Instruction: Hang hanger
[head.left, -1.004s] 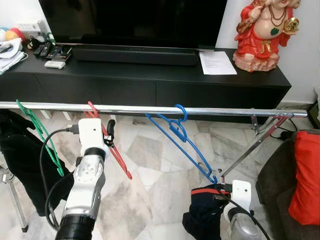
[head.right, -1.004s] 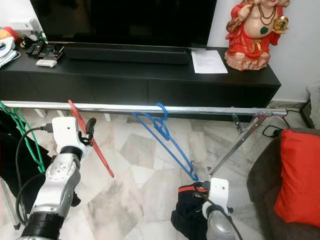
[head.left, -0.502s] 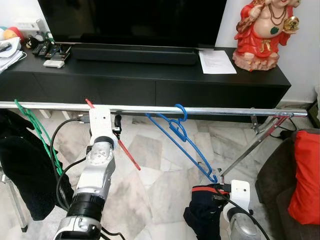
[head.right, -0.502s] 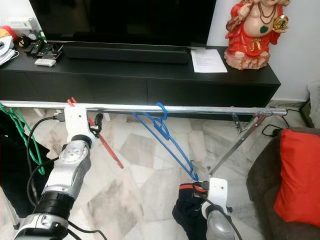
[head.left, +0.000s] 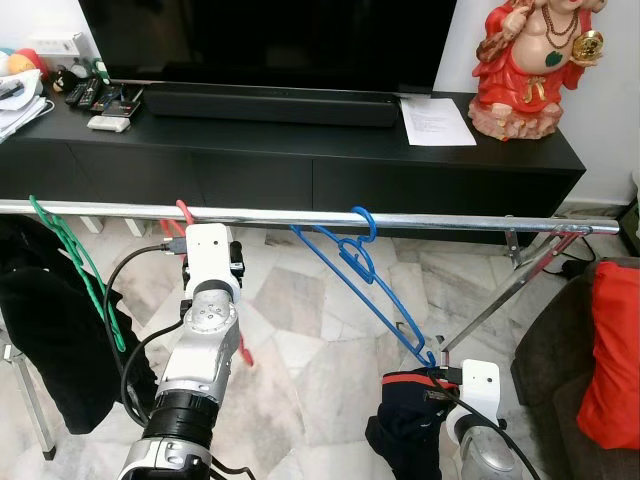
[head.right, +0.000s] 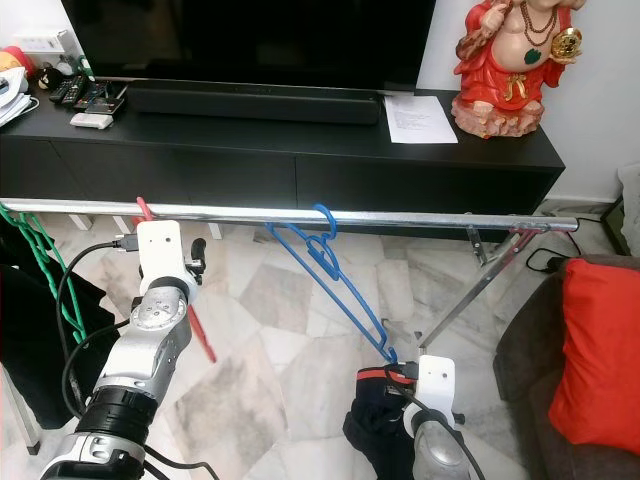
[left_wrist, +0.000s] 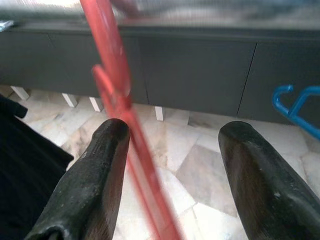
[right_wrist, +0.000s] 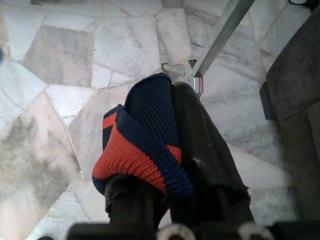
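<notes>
**Hanging the Red Hanger: Hook Over Rail, Left Fingers Spread**

Inspecting from my left: a green hanger (head.left: 75, 268) hangs on the chrome rail (head.left: 470, 220), with a black garment (head.left: 45, 330) draped beneath it. My left gripper (left_wrist: 172, 165) is raised just below the rail. Its two black fingers (left_wrist: 92, 175) stand well apart; the red hanger (left_wrist: 117, 107) passes between them, close against one finger, and I cannot tell whether it touches. The red hanger's hook (head.left: 183, 210) sits over the rail, and its body hangs down behind my left wrist.

Further along, a blue hanger (head.left: 365, 285) hangs by its hook near the rail's middle, tilted so one end points down toward my right arm. My right gripper (right_wrist: 165, 200) is held low over the marble floor (right_wrist: 55, 55), fingers closed on a navy and red knitted garment (right_wrist: 145, 145).

Behind the rail stands a black TV cabinet (head.left: 300, 150) carrying a soundbar (head.left: 270, 105), a sheet of paper (head.left: 437, 120) and a red figurine (head.left: 530, 65). A red cushion (head.left: 612, 350) lies at far right.
</notes>
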